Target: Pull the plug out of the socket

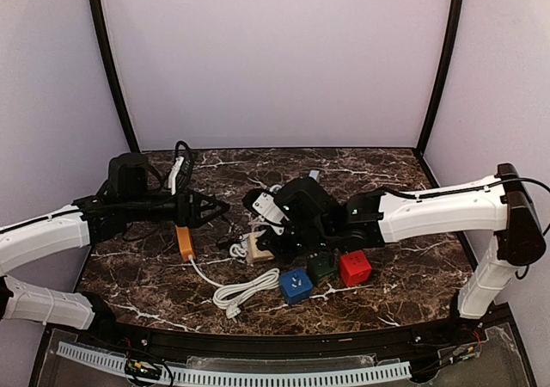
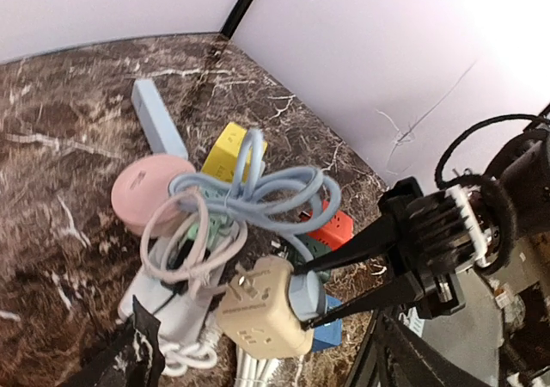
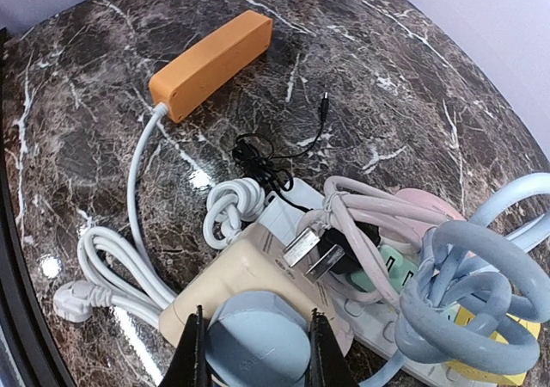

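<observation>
My right gripper [image 3: 256,357] pinches the pale blue plug [image 3: 258,334] seated in the beige socket [image 3: 234,271], while my left gripper [image 1: 216,208] gapes empty.

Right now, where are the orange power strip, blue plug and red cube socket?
orange power strip [image 3: 215,60], right wrist view, middle of its top.
blue plug [image 3: 258,340], right wrist view, its round back.
red cube socket [image 1: 355,267], top view, its top face.

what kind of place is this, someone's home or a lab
Most likely a robot test booth, not a home: plain walls framed by black poles, a marble-pattern tabletop, scattered power strips and cube sockets, and white robot arms.
</observation>
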### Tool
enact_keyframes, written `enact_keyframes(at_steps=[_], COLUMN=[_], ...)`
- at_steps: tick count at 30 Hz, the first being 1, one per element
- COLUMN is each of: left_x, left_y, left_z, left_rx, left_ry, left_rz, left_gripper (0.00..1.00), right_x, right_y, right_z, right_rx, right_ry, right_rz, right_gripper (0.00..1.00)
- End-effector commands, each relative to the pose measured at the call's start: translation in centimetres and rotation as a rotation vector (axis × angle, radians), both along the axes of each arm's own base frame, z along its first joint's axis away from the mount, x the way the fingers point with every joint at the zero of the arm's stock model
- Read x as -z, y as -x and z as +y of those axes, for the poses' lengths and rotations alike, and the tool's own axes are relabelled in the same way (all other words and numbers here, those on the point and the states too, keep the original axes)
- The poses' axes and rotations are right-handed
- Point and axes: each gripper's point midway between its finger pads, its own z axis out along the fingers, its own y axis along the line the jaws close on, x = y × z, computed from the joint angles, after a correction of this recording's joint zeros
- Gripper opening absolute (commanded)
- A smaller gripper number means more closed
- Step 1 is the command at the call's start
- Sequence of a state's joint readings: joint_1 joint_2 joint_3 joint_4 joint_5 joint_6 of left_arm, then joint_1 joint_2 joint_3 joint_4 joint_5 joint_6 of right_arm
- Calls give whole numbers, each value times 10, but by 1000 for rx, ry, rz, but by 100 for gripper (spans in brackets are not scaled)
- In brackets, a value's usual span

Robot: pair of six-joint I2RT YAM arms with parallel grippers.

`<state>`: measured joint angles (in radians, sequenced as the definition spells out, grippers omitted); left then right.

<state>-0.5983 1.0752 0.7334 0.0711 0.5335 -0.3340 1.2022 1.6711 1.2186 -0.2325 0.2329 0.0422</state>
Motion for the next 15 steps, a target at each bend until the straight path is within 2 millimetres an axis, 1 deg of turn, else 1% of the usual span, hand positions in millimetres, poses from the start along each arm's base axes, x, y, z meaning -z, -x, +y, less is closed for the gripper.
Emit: enact_keyframes(at_steps=[1,2,3,6,7,8,11,15], left_x=[19,27,30,48,52,54,63,76], left_y=[1,5,7,16,18,22,27,32], left_z=[3,4,3,0,-3,-7,-17,-29], left_rx=[-104,-110,-108,-91,-76,-55,-23,23], left_ry=[110,116,117,81,73,66,33,0], left_rz=[202,242,255,313,327,339,362,395], left_gripper=[83,82,81,78,78,77,74,73], right_x=[-78,-81,-84,-90,-90,-93,-99,-100], right_y=[-41,-42,-42,-41,-40,-40,-37,-36], right_z=[12,14,15,19,19,21,21,21], right_rx=[209,206,206,187,183,175,164,163], right_ry=[-294,-315,-334,-374,-374,-390,-429,-441], right_rz=[-71,-62,-55,-42,-39,-43,-43,-30], right_gripper=[0,0,0,0,0,0,0,0])
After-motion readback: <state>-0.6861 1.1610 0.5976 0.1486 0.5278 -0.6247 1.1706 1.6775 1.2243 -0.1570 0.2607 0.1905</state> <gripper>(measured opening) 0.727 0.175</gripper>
